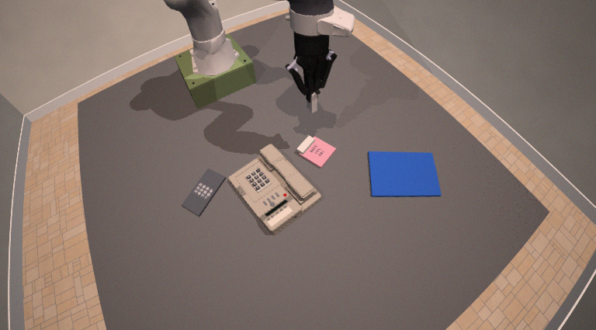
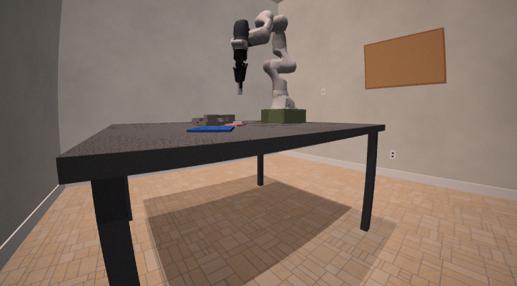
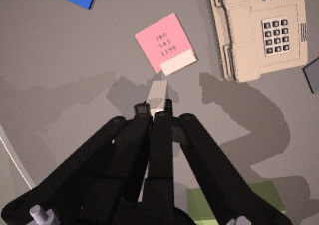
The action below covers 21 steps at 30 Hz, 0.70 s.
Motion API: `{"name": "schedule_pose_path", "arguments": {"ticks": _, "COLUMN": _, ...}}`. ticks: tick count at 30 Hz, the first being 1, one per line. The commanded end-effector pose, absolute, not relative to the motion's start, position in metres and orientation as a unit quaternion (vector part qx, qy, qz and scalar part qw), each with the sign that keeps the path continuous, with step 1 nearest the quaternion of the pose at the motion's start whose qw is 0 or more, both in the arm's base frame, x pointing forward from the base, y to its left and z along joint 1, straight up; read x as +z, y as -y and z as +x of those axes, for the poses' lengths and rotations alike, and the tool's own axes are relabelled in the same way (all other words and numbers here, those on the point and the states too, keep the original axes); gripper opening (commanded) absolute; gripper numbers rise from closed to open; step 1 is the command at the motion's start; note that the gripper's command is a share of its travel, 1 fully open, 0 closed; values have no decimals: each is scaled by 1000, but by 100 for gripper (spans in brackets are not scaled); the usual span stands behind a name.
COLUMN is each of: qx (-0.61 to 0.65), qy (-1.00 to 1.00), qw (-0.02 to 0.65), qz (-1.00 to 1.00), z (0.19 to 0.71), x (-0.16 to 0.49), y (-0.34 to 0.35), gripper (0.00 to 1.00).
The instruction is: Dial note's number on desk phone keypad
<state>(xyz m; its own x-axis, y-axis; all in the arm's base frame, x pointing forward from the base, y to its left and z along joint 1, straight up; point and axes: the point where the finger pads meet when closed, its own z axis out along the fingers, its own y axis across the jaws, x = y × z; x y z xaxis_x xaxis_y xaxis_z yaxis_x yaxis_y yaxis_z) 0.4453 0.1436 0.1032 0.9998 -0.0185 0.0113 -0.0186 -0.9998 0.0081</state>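
Observation:
A beige desk phone [image 1: 274, 188] [image 3: 259, 9] [image 2: 213, 119] lies on the dark table, its handset [image 1: 287, 172] [image 3: 229, 20] in the cradle beside the dark keypad [image 1: 258, 178] [image 3: 275, 36]. A pink note [image 1: 317, 151] [image 3: 162, 44] [image 2: 235, 124] with small dark digits lies just behind the phone; a pale strip covers one edge. My gripper [image 1: 313, 104] [image 2: 239, 90] [image 3: 161, 92] is shut on a pale block that sticks out past its fingertips. It hangs high above the table, behind the note and away from the phone.
A blue flat pad [image 1: 403, 174] [image 2: 209, 128] lies right of the note. A dark grey keypad card [image 1: 203, 192] [image 3: 313, 74] lies left of the phone. The arm's green base block [image 1: 215, 78] [image 2: 283, 115] stands at the back.

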Motion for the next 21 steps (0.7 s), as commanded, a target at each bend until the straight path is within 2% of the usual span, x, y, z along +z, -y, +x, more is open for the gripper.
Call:
{"name": "schedule_pose_path", "arguments": {"ticks": 1, "qx": 0, "qy": -13, "qw": 0, "qz": 1000, "z": 464, "x": 102, "y": -146, "gripper": 0}}
{"name": "schedule_pose_path", "arguments": {"ticks": 21, "qx": 0, "qy": -13, "qw": 0, "qz": 1000, "z": 551, "x": 102, "y": -148, "gripper": 0}}
